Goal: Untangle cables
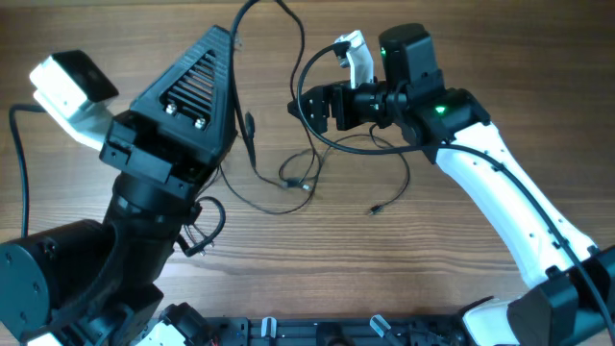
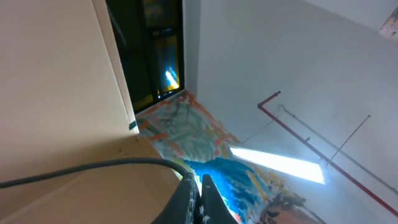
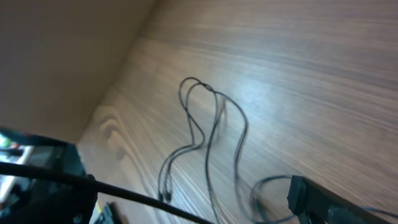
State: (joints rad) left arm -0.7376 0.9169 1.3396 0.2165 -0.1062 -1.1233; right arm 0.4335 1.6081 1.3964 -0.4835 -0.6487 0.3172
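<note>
Thin black cables (image 1: 298,181) lie in a loose tangle at the middle of the wooden table, with a small plug end (image 1: 375,209) to the right. My left gripper (image 1: 233,40) is raised high and tilted up. In the left wrist view its jaws (image 2: 198,180) are shut, with a cable (image 2: 93,167) running in from the left to their tips. That cable arcs over the table's far side (image 1: 279,8) down to my right gripper (image 1: 306,104). The right gripper (image 3: 180,205) is open wide; a cable (image 3: 124,194) crosses between its fingers, above looped cables (image 3: 211,124) on the table.
The left arm's large black body (image 1: 144,211) covers the table's left side. The white right arm (image 1: 500,183) reaches in from the lower right. A black rail (image 1: 317,332) runs along the front edge. The left wrist view shows mostly wall and ceiling.
</note>
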